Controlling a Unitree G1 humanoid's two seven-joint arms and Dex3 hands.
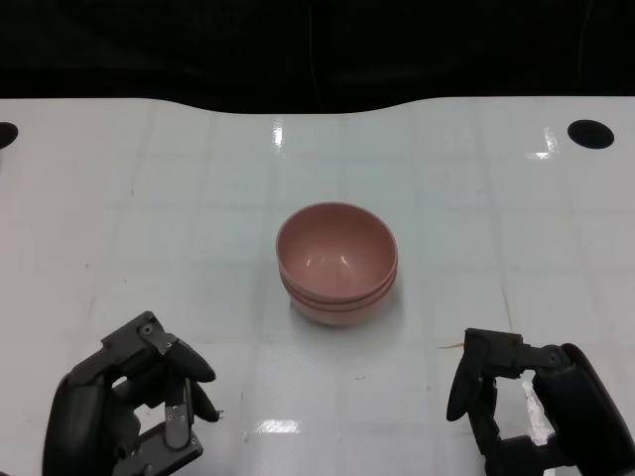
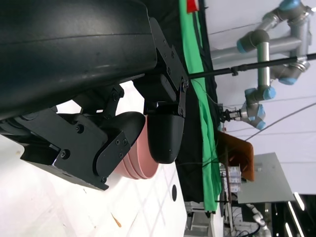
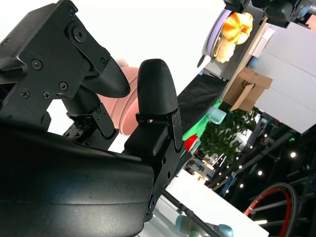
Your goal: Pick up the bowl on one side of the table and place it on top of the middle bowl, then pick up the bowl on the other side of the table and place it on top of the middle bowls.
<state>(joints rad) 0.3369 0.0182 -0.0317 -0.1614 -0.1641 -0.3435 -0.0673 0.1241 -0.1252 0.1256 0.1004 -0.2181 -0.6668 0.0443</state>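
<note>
The bowls (image 1: 337,260) are pale pink, smooth and round, nested one inside another into a single stack. In the head view the top one shows a glossy inside with a small highlight, and below its rim the edges of the lower ones show as bands. Three rims can be made out there, though the lowest is faint, so the count of three is likely rather than certain. The stack stands upright near the middle of the white surface (image 1: 149,218), which carries faint grid lines, bright reflections and a dark round hole (image 1: 590,133) near its far right corner.

There are two hands. The left hand (image 1: 134,412) is at the near left, its fingers apart and slightly bent, nothing in it. The right hand (image 1: 521,407) is at the near right, fingers likewise apart and holding nothing. The stack lies ahead of both, between them and farther from the robot, well apart from each hand and touching neither.

In the left wrist view the stack (image 2: 140,165) shows as pink curved sides beyond the black fingers (image 2: 165,136), not touched by them. In the right wrist view a pink patch of the stack (image 3: 129,106) shows between two fingers (image 3: 157,91), again beyond them and not in their hold.
</note>
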